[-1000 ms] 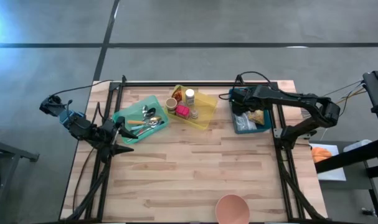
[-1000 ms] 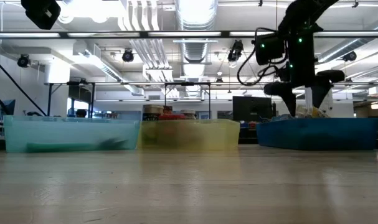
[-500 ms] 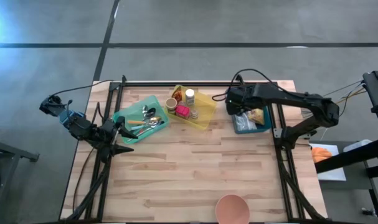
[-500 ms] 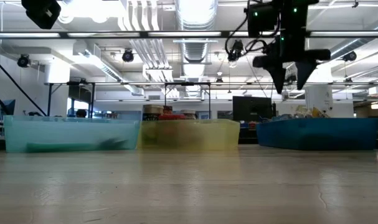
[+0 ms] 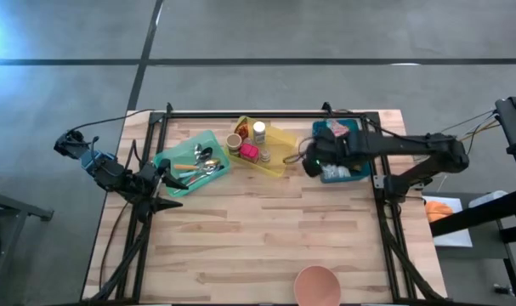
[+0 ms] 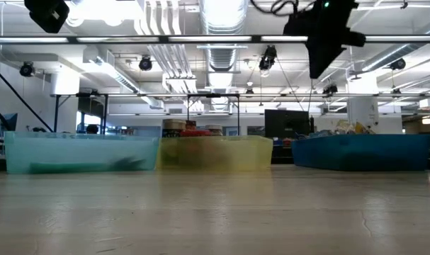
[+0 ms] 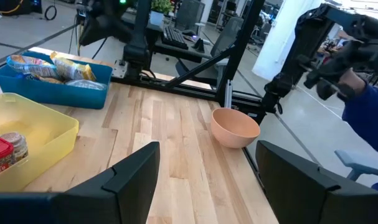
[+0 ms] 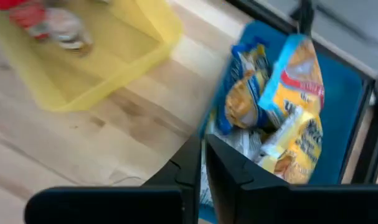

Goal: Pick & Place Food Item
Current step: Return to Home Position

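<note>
While the low view gives only the blue bin's [image 6: 363, 152] opaque plastic wall and the packet tops above its rim, my right wrist view looks into it: the yellow noodle pack [image 8: 297, 93], glossy crinkled film, lies inside on other packets. My right gripper [image 8: 202, 146] hangs above that bin's edge nearest the translucent yellow bin [image 8: 132, 62], fingers together, empty. My left gripper [image 7: 207, 149] sits beside the green bin [image 5: 177, 151], fingers wide apart. The table [image 5: 266, 229] is pale wood planks.

Robotics lab in an open industrial hall.
Bare concrete floor [image 5: 240, 85]; exposed ceiling ducts [image 6: 222, 18] and strip lights [image 6: 115, 39] overhead. A wooden table [image 5: 266, 238] sits inside a black metal frame [image 5: 266, 113] with robot arms [image 5: 411, 143] and loose cables [image 5: 104, 126]. Desks [image 7: 176, 37] and office chairs [image 7: 223, 37] stand beyond.
</note>
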